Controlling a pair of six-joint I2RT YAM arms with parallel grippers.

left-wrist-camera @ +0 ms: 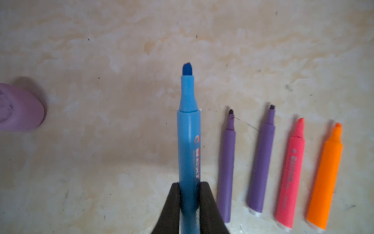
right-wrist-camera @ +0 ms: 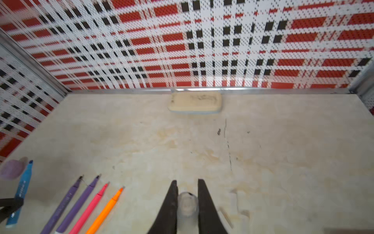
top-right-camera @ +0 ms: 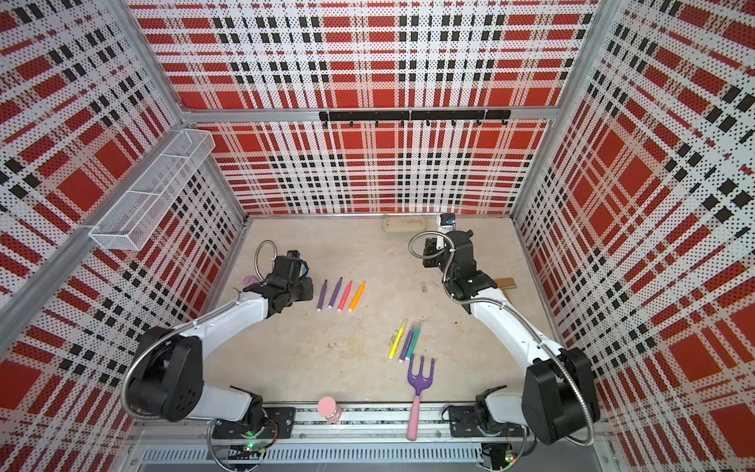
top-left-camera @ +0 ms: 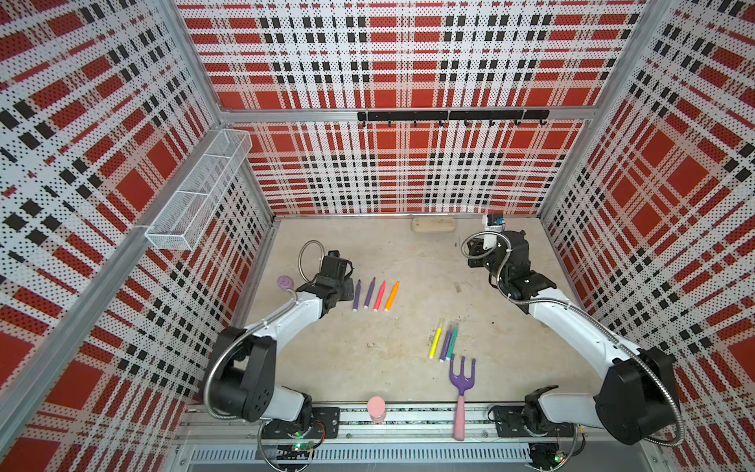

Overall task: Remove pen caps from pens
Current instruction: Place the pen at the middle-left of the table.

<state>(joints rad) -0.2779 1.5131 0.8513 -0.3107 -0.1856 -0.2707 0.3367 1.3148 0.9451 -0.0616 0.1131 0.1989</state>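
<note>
We are gripping the slim blue plastic marker pen [left-wrist-camera: 188, 141] by its barrel in the left gripper [left-wrist-camera: 189, 184], jaws clamped on it, felt tip bare. It is being held just beside the purple end of the row of four uncapped marker pens [left-wrist-camera: 263, 162] (two purple, one pink-red, one orange) lying parallel on the pale marbled tabletop [left-wrist-camera: 101, 60]. We are pinching the short clear plastic pen cap [right-wrist-camera: 187, 204] in the right gripper [right-wrist-camera: 187, 181], jaws closed on its sides, well apart from the row, out past its orange end. We are judging the pull as done and the step in hand as the set-down. To do it well, we are aiming to line the blue pen up parallel to the row and lower it flat just beside the outer purple pen without nudging it. We are letting go only once the barrel is resting, since round barrels probably roll. We are planning to drop the cap low, away from the row, near what look like other loose clear caps [right-wrist-camera: 225, 218]. Three capped pens, yellow [top-left-camera: 435, 341], purple [top-left-camera: 446, 345] and teal [top-left-camera: 452, 343], are waiting on the row's robot side.
</note>
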